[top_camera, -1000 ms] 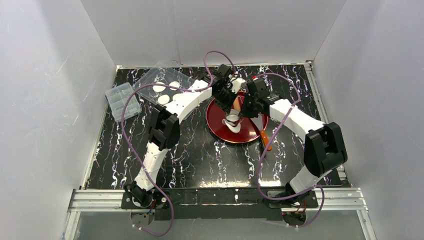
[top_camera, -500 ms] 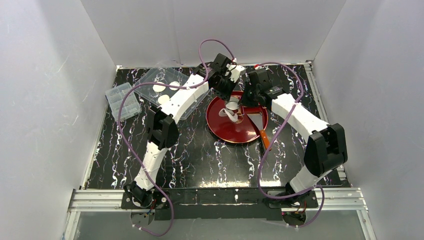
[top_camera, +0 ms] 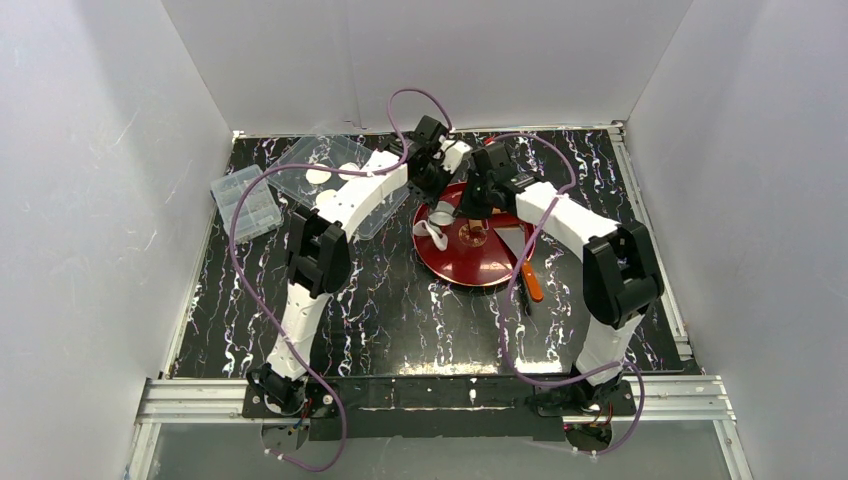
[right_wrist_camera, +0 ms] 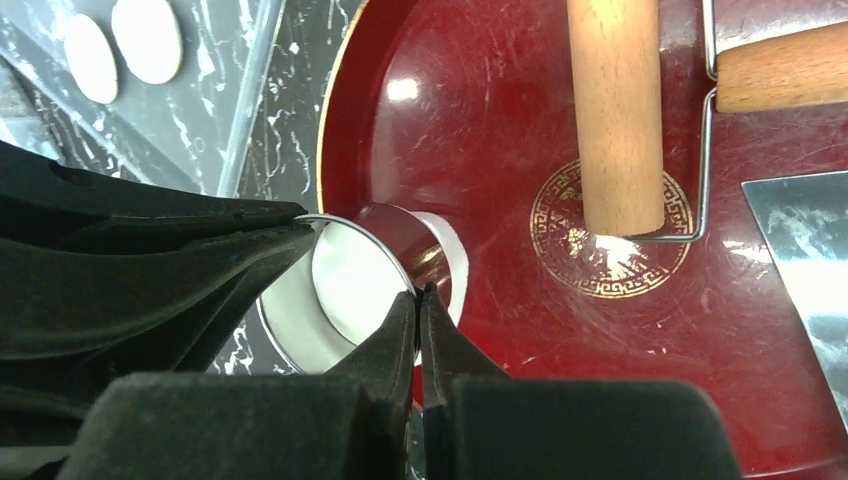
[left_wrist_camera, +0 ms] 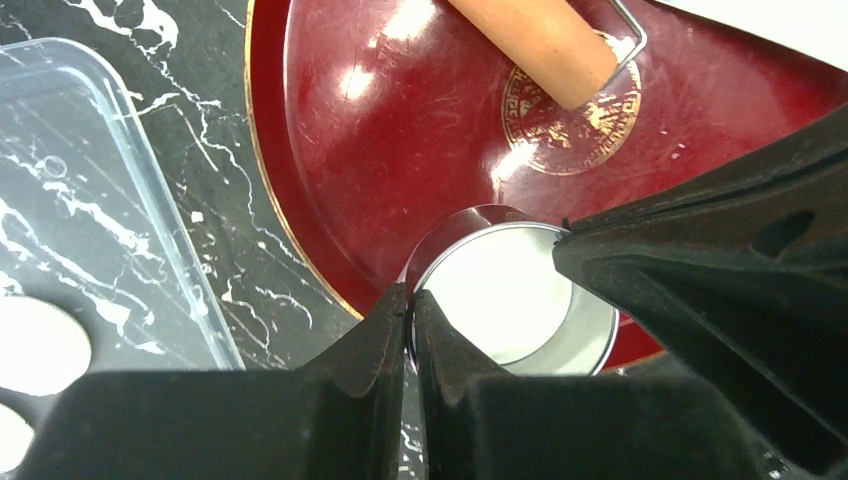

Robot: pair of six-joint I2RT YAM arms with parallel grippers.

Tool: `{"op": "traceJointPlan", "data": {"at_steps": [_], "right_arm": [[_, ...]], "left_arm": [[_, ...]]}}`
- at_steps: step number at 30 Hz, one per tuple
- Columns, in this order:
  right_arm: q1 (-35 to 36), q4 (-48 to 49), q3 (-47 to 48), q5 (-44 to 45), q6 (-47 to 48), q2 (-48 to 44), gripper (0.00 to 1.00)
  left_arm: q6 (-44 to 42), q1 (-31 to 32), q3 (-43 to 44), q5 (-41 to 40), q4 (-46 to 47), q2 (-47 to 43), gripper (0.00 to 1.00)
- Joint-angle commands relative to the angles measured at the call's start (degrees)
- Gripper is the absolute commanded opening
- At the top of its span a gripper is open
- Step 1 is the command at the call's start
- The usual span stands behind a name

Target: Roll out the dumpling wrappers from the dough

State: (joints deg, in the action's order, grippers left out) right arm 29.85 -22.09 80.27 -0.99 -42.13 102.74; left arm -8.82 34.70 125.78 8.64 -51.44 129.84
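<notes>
Together, the left pincer (left_wrist_camera: 410, 300) and right pincer (right_wrist_camera: 418, 300) each pinch shut on the rim of the metal ring (left_wrist_camera: 455, 232), white dough (left_wrist_camera: 500, 290) filling it, over the left edge of the red plate (left_wrist_camera: 400, 150). Beyond lie a rolling pin (right_wrist_camera: 615, 110) and scraper (right_wrist_camera: 800, 230); dumpling wrappers (right_wrist_camera: 148, 38) sit in the clear tray (left_wrist_camera: 120, 160) beside, on the table (left_wrist_camera: 215, 200).

Black marbled table (top_camera: 400, 310); on it red plate (top_camera: 470, 268); clear tray (top_camera: 300, 162); small clear box (top_camera: 245, 202).
</notes>
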Motion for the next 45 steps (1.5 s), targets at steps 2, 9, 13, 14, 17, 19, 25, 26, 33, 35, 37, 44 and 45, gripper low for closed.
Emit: {"op": "traceJointPlan", "data": {"at_steps": [2,9,13,14,17,19,25,26,33,35,37,44,45], "right_arm": [[-1.03,5.04,4.74,3.83,-0.87,1.55,0.01],[-4.88,4.20,1.67,5.95,0.58,-0.26,0.01],[-6.54,3.37,0.83,7.13,2.35,-1.47,0.01],[-6.89,3.07,0.72,7.41,2.80,-1.55,0.01],[-7.96,2.86,0.35,8.18,4.04,-1.72,0.01],[-8.42,2.60,0.36,8.67,4.76,-1.82,0.01],[-8.93,1.57,0.08,8.45,5.53,-2.85,0.01],[-9.00,1.60,-0.12,8.55,5.78,-3.38,0.01],[-9.06,0.08,-3.67,5.31,6.80,-7.99,0.01],[-8.67,0.94,-7.23,3.69,6.40,-10.05,0.01],[-7.78,1.75,-10.56,3.79,6.32,-12.12,0.01],[-6.82,3.91,-18.26,2.37,5.15,-15.40,0.01],[-6.82,4.53,-18.89,1.66,5.70,-15.65,0.01]], "left_arm": [[-0.74,0.89,-4.29,-0.04,5.71,-1.58,0.00],[-0.49,2.32,-2.02,1.90,9.26,1.55,0.00],[-0.48,2.56,-0.21,2.32,9.87,3.99,0.00],[-0.42,2.56,0.16,2.20,9.94,4.70,0.00],[0.27,2.69,2.04,3.42,10.24,6.56,0.00],[0.66,3.01,3.32,3.82,10.91,7.62,0.00],[2.10,3.84,6.67,4.45,11.19,9.24,0.00],[2.23,4.02,6.83,4.53,11.19,9.16,0.00],[3.93,5.71,-0.59,8.36,10.46,4.61,0.00],[4.62,6.22,-1.88,10.03,8.38,4.05,0.00],[5.87,6.26,-2.67,10.90,7.08,3.95,0.00],[7.14,6.84,-7.11,10.31,7.00,3.41,0.00],[7.14,6.98,-7.74,9.77,7.48,3.39,0.00]]}}
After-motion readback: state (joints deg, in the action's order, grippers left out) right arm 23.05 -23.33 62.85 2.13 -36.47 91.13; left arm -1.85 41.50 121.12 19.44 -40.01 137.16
